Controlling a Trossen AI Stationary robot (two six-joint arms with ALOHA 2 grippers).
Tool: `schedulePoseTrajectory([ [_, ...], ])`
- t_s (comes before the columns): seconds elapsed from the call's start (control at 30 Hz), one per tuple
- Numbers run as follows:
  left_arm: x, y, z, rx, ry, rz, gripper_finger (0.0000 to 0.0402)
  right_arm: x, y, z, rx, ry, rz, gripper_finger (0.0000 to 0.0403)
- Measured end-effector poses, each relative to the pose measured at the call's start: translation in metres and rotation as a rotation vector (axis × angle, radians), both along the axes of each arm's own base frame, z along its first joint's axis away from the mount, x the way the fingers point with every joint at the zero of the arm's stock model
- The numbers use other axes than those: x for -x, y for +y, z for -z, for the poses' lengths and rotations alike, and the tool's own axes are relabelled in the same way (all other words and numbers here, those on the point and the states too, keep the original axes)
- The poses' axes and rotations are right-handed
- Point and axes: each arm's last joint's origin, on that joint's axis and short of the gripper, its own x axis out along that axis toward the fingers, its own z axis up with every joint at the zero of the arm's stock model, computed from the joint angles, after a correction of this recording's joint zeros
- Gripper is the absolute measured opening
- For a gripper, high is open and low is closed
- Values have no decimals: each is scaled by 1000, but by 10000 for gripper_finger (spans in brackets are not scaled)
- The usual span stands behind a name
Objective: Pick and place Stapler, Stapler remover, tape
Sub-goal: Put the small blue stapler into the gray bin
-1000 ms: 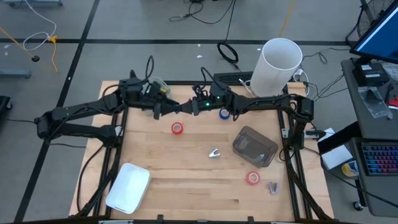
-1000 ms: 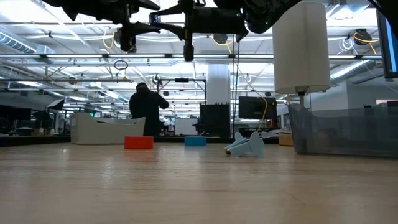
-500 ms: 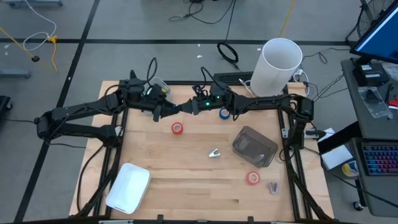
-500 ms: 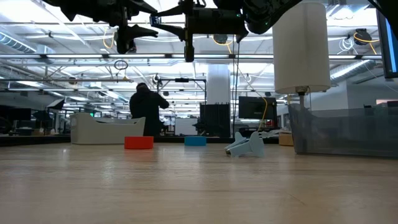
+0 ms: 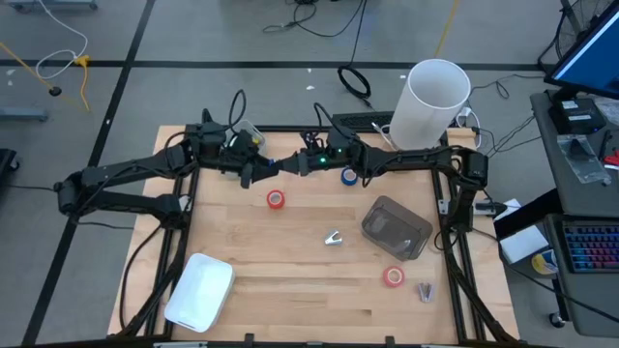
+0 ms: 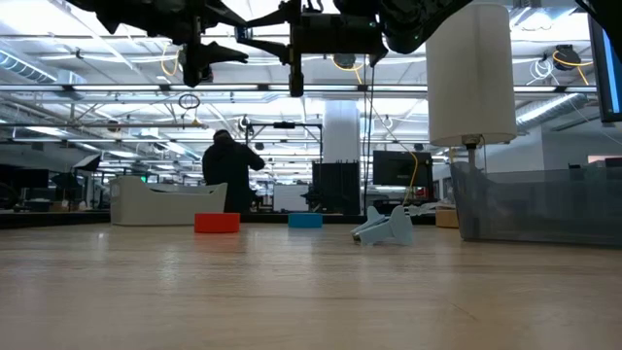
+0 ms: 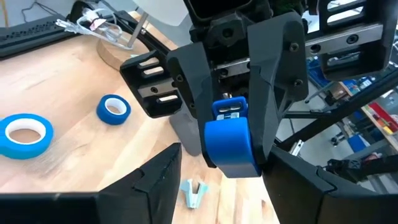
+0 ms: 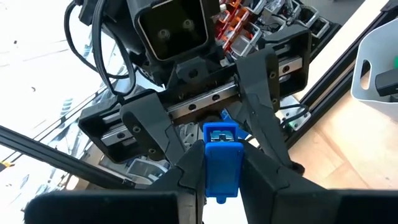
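High view: both arms are reaching inward and meeting above the far middle of the table (image 5: pixel 290 290), well off the wood. The right gripper (image 5: pixel 294 166) is clamping the blue stapler (image 8: pixel 222 163) between its fingers. The left gripper (image 5: pixel 265 172) is facing it with its fingers spread apart on either side of the stapler, not gripping it. This is probably an arm-to-arm handover in mid-air.

Judging by how things are lying, the task is at an early stage, with something already in the bin at the far left. The stapler remover (image 5: pixel 334 238) is sitting on the bare wood near the table's centre. One red tape (image 5: pixel 277 199) roll is lying left of centre, and a second red roll (image 5: pixel 393 276) is lying near the front right. A blue roll (image 5: pixel 348 177) is resting at the far side, under the right arm. The left wrist view is showing a second, larger blue roll (image 7: pixel 25 134) beside it.

Containers: the white tray (image 5: pixel 200 288) at the near left is showing nothing inside. The clear bin (image 5: pixel 397 228) right of centre likewise appears unfilled. The tall white cylinder (image 5: pixel 433 101) is standing at the far right, and its contents cannot be told.
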Motion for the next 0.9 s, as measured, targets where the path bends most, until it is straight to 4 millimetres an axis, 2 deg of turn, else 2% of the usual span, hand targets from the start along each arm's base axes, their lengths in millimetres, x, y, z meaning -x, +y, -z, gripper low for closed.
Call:
schedulePoseTrajectory([
  [0.1,-6,1,3,10,2,8,200,0,0,0,0,1,2,59],
  [0.4,-14,4,5,23,-26,36,112,0,0,0,6,0,4,59],
  [0.67,-13,6,5,44,-29,32,118,0,0,0,4,0,3,61],
  [0.9,-13,6,5,45,-23,31,99,0,0,0,7,-1,2,98],
])
